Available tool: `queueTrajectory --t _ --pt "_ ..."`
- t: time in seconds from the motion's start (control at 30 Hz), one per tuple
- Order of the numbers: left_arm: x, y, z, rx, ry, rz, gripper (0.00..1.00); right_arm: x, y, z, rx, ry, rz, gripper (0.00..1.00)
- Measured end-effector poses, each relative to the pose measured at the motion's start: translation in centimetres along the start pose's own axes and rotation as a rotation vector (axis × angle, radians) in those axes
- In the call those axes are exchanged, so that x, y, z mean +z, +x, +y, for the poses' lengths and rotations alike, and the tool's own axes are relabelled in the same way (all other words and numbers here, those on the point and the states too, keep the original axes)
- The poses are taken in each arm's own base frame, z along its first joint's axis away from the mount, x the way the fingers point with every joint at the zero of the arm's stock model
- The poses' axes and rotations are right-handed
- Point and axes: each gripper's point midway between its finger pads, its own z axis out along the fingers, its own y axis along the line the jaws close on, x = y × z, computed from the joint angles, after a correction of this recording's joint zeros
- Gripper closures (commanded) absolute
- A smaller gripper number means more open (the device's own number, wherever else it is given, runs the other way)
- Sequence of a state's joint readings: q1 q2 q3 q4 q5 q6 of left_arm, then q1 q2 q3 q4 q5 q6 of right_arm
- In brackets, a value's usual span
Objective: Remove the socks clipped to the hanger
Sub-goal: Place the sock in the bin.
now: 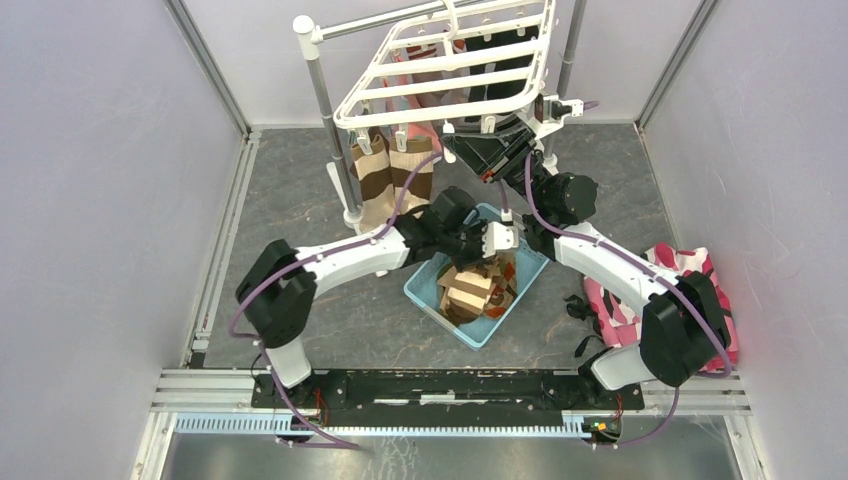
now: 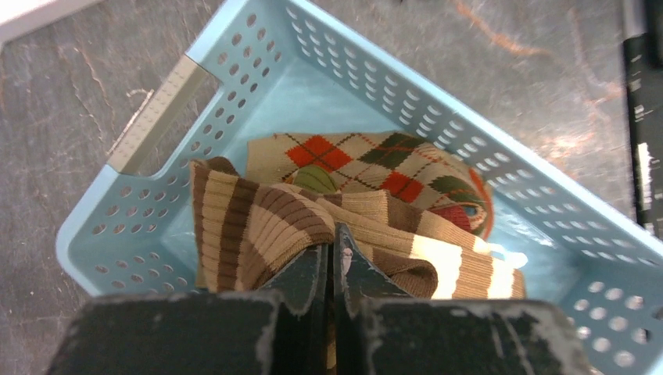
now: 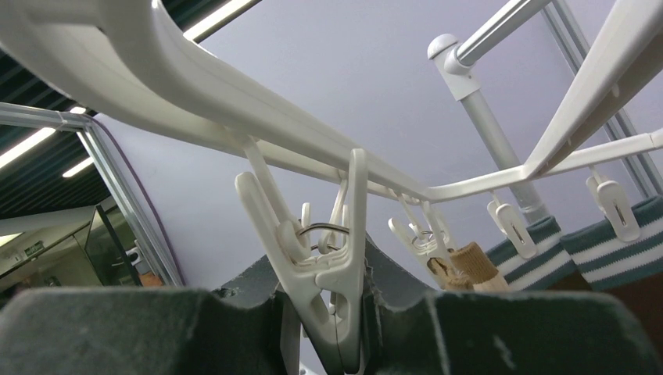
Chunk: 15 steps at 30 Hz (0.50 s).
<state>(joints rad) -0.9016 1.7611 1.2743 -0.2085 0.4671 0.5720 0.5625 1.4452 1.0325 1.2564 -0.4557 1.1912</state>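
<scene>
Right fingers (image 3: 234,320) clamped on white clip (image 3: 313,234) under hanger (image 1: 345,115), far edge of bench (image 1: 290,200); left fingers (image 2: 309,273) together above socks (image 2: 250,226) in basket (image 2: 438,125), mid-bench. Others hang clipped. We judge: hanger hangs free, pull may swing it, clip slips out, snaps shut.
</scene>
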Motion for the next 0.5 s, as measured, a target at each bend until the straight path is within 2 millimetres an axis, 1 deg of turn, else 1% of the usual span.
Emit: queueTrajectory --t 0.03,0.1,0.13,0.23,0.27,0.33,0.37,0.43,0.5 --pt "0.7 0.6 0.0 0.007 -0.002 0.024 0.8 0.0 0.0 0.0 0.002 0.001 0.001 0.88" --pt "2.0 1.8 -0.1 0.022 -0.001 0.071 0.62 0.0 0.0 0.0 0.008 0.001 0.001 0.88" --pt "2.5 2.6 -0.3 0.026 0.001 0.101 0.51 0.0 0.0 0.0 0.011 0.0 0.001 0.88" --pt "3.7 4.6 -1.0 0.044 0.015 0.182 0.34 0.0 0.1 0.1 0.019 -0.001 0.004 0.88" --pt "3.9 5.1 -1.3 0.046 0.021 0.203 0.25 0.0 0.1 0.1 0.021 -0.002 0.003 0.88" --pt "3.9 5.6 -1.8 0.052 0.033 0.23 0.02 0.0 0.1 0.1 0.025 -0.002 0.004 0.88" --pt "3.9 5.6 -2.0 0.059 0.037 0.235 0.0 0.0 0.1 0.1 0.027 -0.001 0.004 0.88" --pt "3.4 5.5 -2.3 0.059 0.042 0.241 0.0 0.0 0.1 0.1 0.028 0.0 0.007 0.88" --pt "2.3 5.6 -3.0 0.052 0.052 0.249 0.0 -0.1 0.2 0.0 0.03 0.004 0.012 0.88"
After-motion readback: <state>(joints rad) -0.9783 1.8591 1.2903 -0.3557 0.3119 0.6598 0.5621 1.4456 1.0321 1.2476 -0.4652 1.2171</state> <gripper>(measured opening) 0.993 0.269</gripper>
